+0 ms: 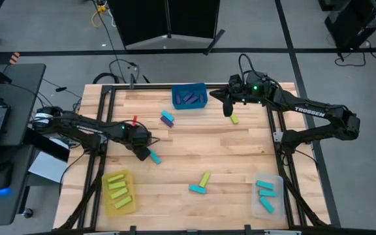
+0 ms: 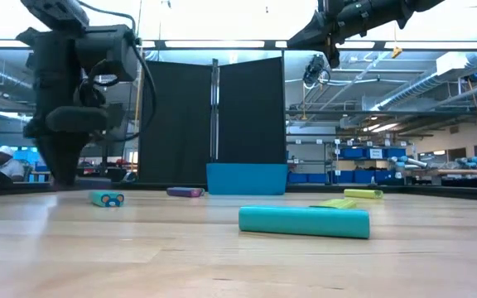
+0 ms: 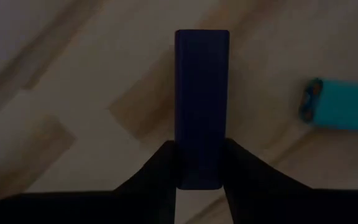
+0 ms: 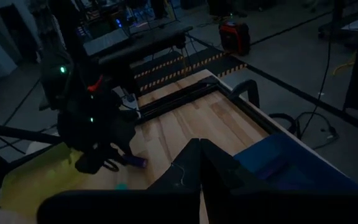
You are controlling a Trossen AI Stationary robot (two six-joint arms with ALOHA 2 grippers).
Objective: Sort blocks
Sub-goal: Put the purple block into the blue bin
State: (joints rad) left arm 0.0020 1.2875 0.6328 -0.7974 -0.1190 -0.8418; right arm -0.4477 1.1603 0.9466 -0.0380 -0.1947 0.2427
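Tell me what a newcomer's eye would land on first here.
Probably the left gripper, low over the table's left-middle, its jaws either side of a dark purple block, with a cyan block lying just beside it. Next, the three bins: blue bin at the far edge, yellow bin near-left, clear bin near-right. The right gripper hangs shut beside the blue bin.

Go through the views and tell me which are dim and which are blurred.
Both wrist views are dim; the left one shows a dark block between the left gripper's fingers. Low view: backlit, its left arm blurred. High view: evenly lit.
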